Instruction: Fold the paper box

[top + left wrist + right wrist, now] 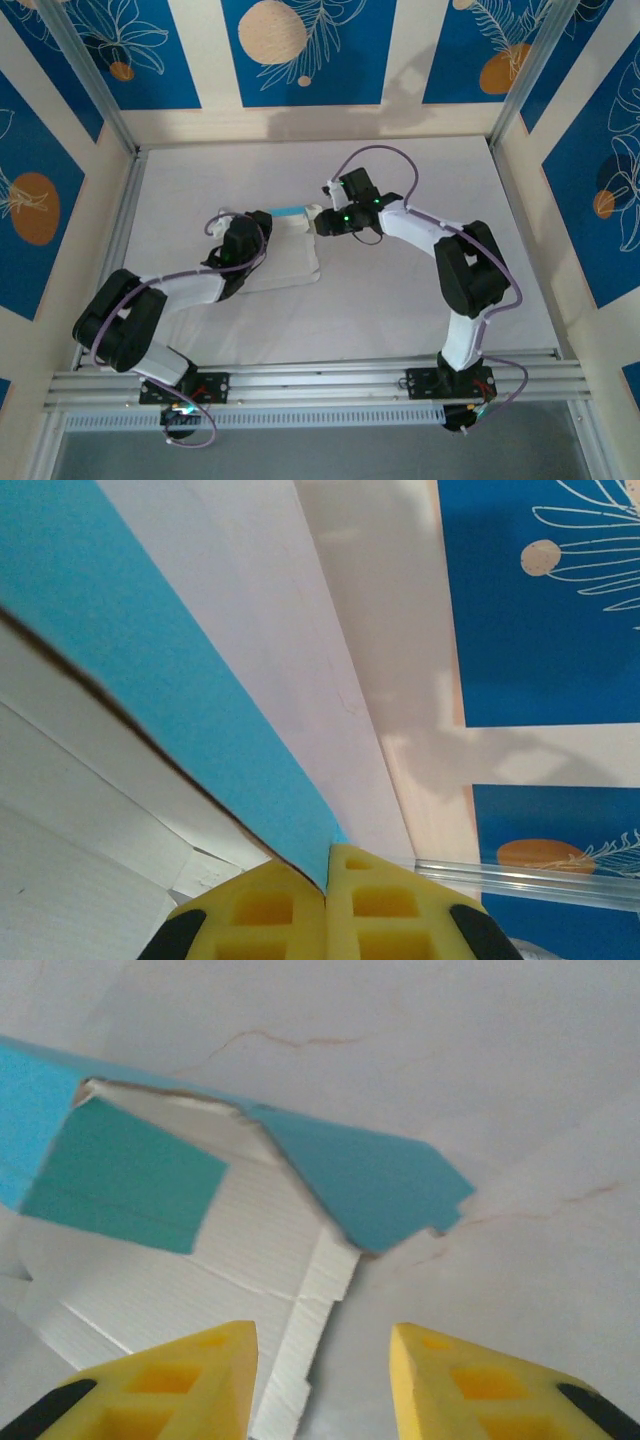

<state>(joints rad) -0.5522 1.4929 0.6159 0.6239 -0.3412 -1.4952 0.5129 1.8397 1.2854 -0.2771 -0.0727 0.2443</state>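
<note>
The paper box [290,258] lies partly folded in the middle of the white counter [400,310], between the two arms, with its white side showing on the near sheet and a light-blue strip [291,212] raised along its far edge. The left hand [258,222] sits at the box's far-left corner. Seen from the left wrist, this hand [327,905] is clenched on the card, its yellow fingers [262,910] pressed together with the edge of the blue flap [150,670] pinched between them. White panels of the sheet spread out to the left below the flap.

The right hand [322,222] hovers just to the right of the box's far-right corner. From the right wrist, this hand [325,1380] is released, its two yellow fingers [470,1385] standing apart and gripping nothing. Ahead of them a blue pointed tab [375,1185] juts out over the counter [480,1070], and a white notched edge [315,1310] of the card runs down between the fingers. A second blue panel [120,1180] lies folded onto the white inner face at the left.
</note>
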